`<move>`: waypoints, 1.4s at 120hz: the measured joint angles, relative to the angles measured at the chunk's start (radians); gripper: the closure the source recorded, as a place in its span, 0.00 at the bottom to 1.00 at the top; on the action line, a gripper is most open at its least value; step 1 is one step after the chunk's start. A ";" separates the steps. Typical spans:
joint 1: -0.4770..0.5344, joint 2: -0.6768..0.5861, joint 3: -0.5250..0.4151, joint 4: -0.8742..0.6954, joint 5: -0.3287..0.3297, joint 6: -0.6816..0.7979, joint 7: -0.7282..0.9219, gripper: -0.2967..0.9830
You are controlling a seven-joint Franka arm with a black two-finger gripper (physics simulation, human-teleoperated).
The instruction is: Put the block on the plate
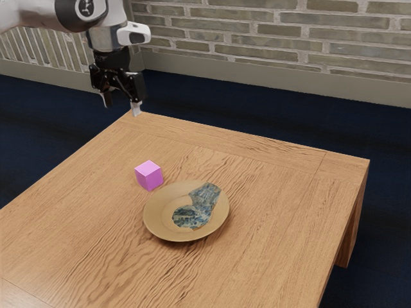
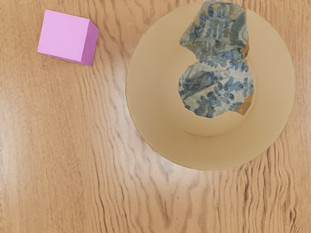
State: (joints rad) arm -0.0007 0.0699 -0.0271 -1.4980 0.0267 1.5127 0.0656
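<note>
At the exterior view's left, the gripper (image 1: pixel 122 108) is hovering empty and spread apart, likely readying for the pink block (image 1: pixel 149 175), which is sitting just beside the plate (image 1: pixel 157 215), whose rim is crowding one side while open desk (image 1: pixel 276 250) is stretching beyond toward its edge.
</note>
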 joint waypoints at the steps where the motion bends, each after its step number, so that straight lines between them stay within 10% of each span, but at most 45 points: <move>1: 0.000 0.001 0.000 0.000 0.000 0.001 0.000 0.23; 120: 0.047 0.257 0.210 -0.077 0.034 0.276 0.290 0.23; 168: 0.060 0.485 0.213 0.254 -0.072 0.285 0.421 0.23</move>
State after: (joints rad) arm 0.0598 0.5548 0.1858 -1.2437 -0.0455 1.7976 0.4863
